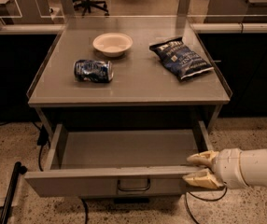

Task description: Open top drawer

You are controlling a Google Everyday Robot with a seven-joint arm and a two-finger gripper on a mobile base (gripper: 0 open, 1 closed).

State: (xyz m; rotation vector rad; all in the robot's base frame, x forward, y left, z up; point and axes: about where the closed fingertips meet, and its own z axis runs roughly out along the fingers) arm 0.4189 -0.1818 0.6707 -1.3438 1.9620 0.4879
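The top drawer (124,148) of the grey table is pulled out towards me, showing a plain, bare grey interior. Its front panel (77,183) carries a small dark loop handle (133,185) at the centre. My gripper (200,168), with pale fingers on a white arm coming in from the right, sits at the right end of the drawer front. One finger (203,158) lies inside the drawer and the other (200,179) outside, straddling the front panel's top edge.
On the tabletop (133,85) lie a blue can on its side (93,71), a white bowl (112,44) and a dark chip bag (181,58). A black pole (10,192) leans at the lower left. Cables hang under the table. Office chairs stand beyond.
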